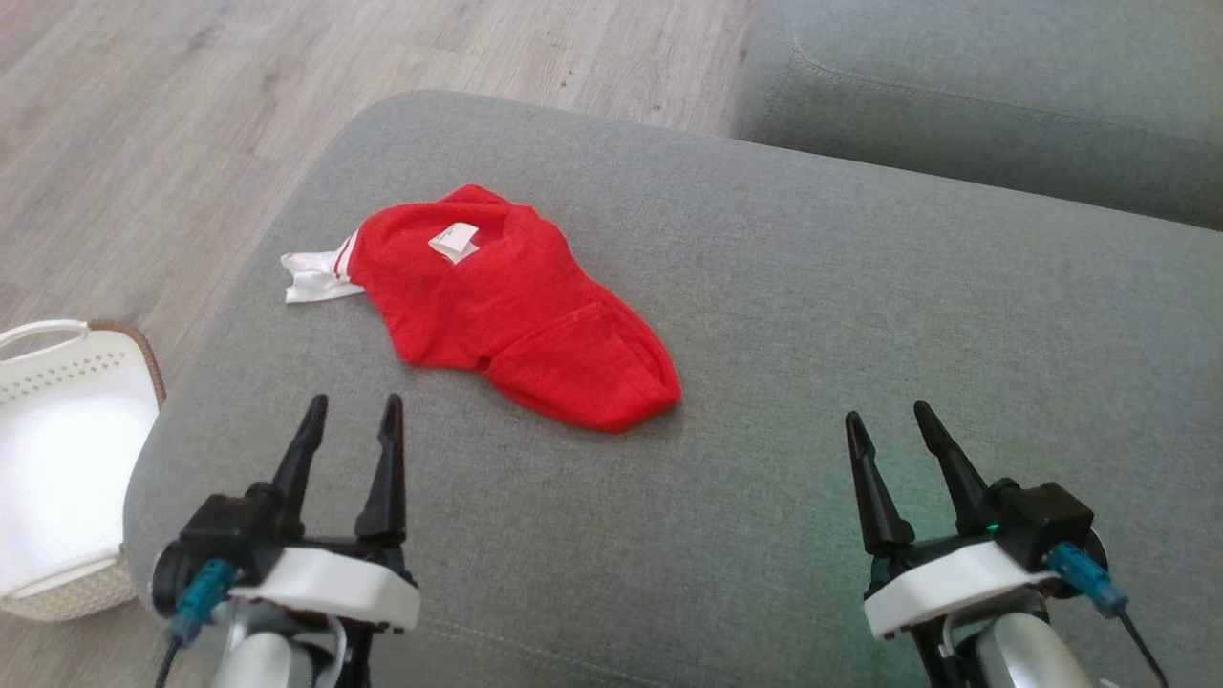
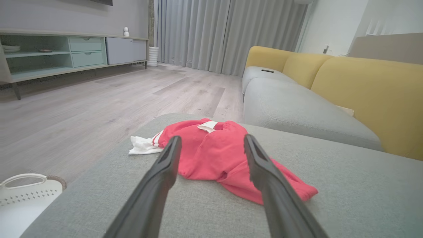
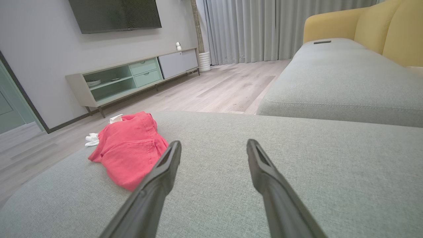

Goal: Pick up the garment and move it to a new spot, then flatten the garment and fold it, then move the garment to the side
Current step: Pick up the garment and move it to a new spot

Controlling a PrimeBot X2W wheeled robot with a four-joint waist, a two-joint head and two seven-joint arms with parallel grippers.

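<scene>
Left claw point(image 1: 354, 403) and right claw point(image 1: 887, 413) both stand wide and hold nothing, hovering over the near part of a grey seat point(image 1: 812, 315), well apart from each other. A red garment point(image 1: 521, 306) lies on that seat, left of the middle and just beyond the left claw, not far from the seat's rounded far-left corner. To its right the seat is bare fabric all the way to the second grey seat point(image 1: 1003, 96) at the far right. Off the left edge lies wooden floor point(image 1: 143, 115), with a white basket point(image 1: 148, 368) standing near the seat's left corner. From the left wrist, yellow backrests point(image 2: 380, 89), grey curtains point(image 2: 224, 33) and a low cabinet point(image 2: 66, 53) appear; the right wrist adds a wall television point(image 3: 115, 15). The garment is crumpled, with a white label point(image 1: 454, 241) on top and a white, red-striped piece sticking out on its left.
</scene>
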